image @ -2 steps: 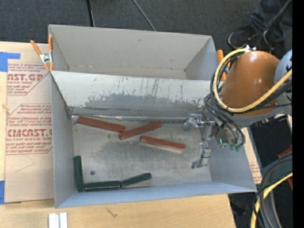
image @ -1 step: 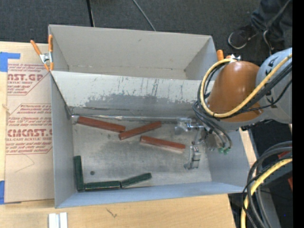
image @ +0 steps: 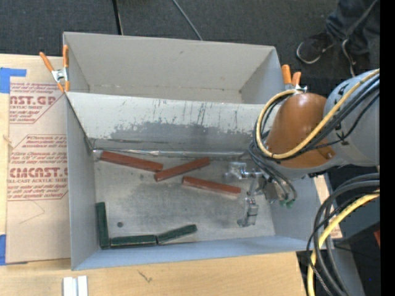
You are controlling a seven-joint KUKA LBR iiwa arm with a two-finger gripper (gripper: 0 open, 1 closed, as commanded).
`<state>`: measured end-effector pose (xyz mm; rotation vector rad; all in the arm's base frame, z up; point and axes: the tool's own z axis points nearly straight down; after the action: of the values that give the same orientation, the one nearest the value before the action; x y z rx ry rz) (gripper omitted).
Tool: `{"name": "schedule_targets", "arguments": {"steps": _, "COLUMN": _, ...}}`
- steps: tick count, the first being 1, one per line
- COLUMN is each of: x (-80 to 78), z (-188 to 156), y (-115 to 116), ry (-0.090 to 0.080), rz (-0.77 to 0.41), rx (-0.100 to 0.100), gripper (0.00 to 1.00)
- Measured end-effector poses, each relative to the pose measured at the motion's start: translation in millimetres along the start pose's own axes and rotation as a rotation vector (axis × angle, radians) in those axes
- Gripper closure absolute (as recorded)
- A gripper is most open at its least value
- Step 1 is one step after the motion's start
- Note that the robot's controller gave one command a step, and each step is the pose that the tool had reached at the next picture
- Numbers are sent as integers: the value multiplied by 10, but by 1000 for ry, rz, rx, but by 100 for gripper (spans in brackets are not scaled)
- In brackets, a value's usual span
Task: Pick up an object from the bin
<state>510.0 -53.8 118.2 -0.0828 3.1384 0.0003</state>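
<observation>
Camera view, down into a grey metal bin (image: 173,119). Tool (image: 248,197) low at the right of the floor, by the right end of a reddish-brown stick (image: 210,185); apart or together, impossible to tell. Further left, a second brown stick (image: 182,169) and a third brown stick (image: 131,161). Dark green sticks (image: 133,241) in the near-left corner.

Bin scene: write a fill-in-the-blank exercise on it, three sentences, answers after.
1. The bin holds three red sticks and ____ green sticks.
2. The green sticks lie in the view's lower ____ corner of the bin.
3. The gripper hangs at the bin's ____ side in the view, close to the end of one red stick.

Missing words: three; left; right.
</observation>
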Motion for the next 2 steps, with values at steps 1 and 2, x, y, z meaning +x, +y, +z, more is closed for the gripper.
{"name": "schedule_targets", "arguments": {"steps": 1, "x": -427, "z": 484, "y": 120, "ry": 0, "rz": -75, "rx": 0, "gripper": 100}}
{"name": "schedule_targets", "arguments": {"steps": 2, "x": -427, "z": 485, "y": 119, "ry": 0, "rz": -75, "rx": 0, "gripper": 100}}
